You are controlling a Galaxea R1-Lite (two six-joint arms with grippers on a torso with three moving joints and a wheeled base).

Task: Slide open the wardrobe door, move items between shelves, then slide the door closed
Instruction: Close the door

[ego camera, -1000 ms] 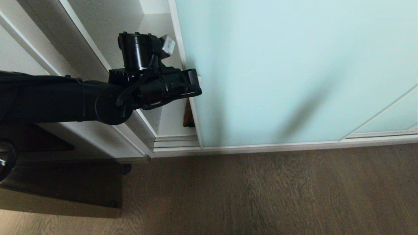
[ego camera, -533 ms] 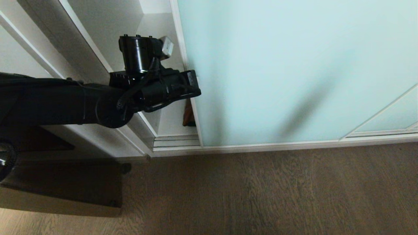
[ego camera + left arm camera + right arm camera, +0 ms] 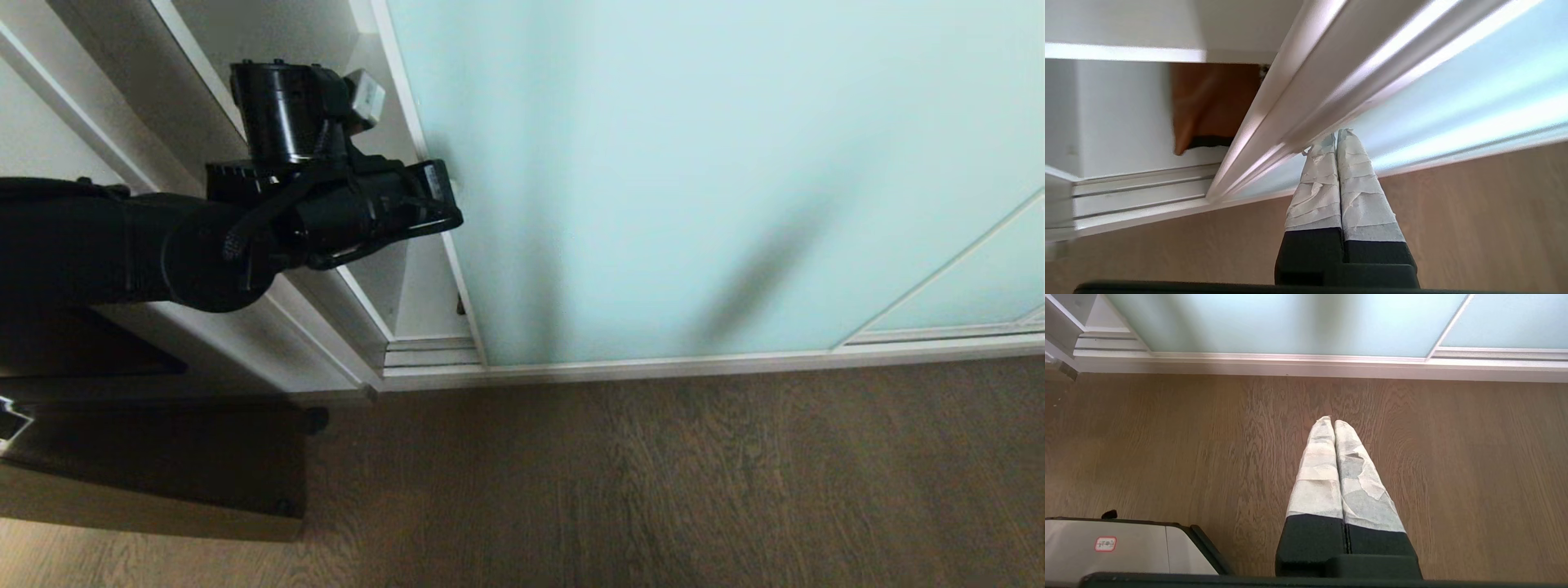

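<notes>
The sliding wardrobe door [image 3: 694, 163], frosted pale aqua glass in a slim white frame, fills most of the head view. My left gripper [image 3: 449, 184] is shut, and its taped fingertips [image 3: 1345, 139] rest against the door's left frame edge [image 3: 1298, 94]. Left of that edge a narrow gap shows the wardrobe's inside. There a tan-orange part of a cushion [image 3: 1208, 102] with a black lower edge stands under a white shelf [image 3: 1122, 52]. My right gripper [image 3: 1333, 421] hangs shut over the wooden floor, holding nothing, and is outside the head view.
The white bottom track [image 3: 433, 353] runs along the wood floor [image 3: 653, 490]. A white wardrobe side panel [image 3: 245, 269] stands left of the gap. A second glass panel [image 3: 980, 286] overlaps at the right. My dark base [image 3: 155, 465] sits at the lower left.
The door's left edge has slid left, narrowing the gap and covering most of the cushion. My left arm has moved left with it, still shut.
</notes>
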